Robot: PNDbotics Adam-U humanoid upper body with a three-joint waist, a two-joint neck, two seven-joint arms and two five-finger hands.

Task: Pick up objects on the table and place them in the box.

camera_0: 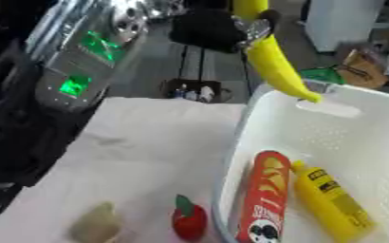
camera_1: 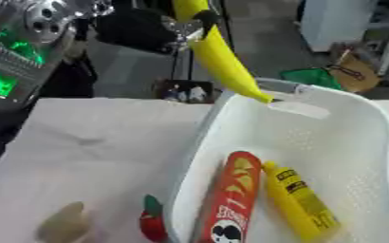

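Observation:
A yellow banana (camera_0: 277,66) hangs tip-down above the far left rim of the white basket (camera_0: 235,142). My left hand (camera_0: 210,29), black, is shut on its upper end at the top of the view. Inside the basket lie a red crisp tube (camera_0: 263,199) and a yellow mustard bottle (camera_0: 330,201), side by side. On the white tablecloth (camera_0: 148,142) left of the basket stand a red fruit with a green leaf (camera_0: 189,220) and a tan lump (camera_0: 94,225). My right hand shows in neither view.
My silver left forearm with green lights (camera_0: 81,52) crosses the upper left, above the table's far left corner. Beyond the table, on the floor, are a small open box of bottles (camera_0: 194,91), a cardboard box (camera_0: 360,69) and a white cabinet (camera_0: 343,23).

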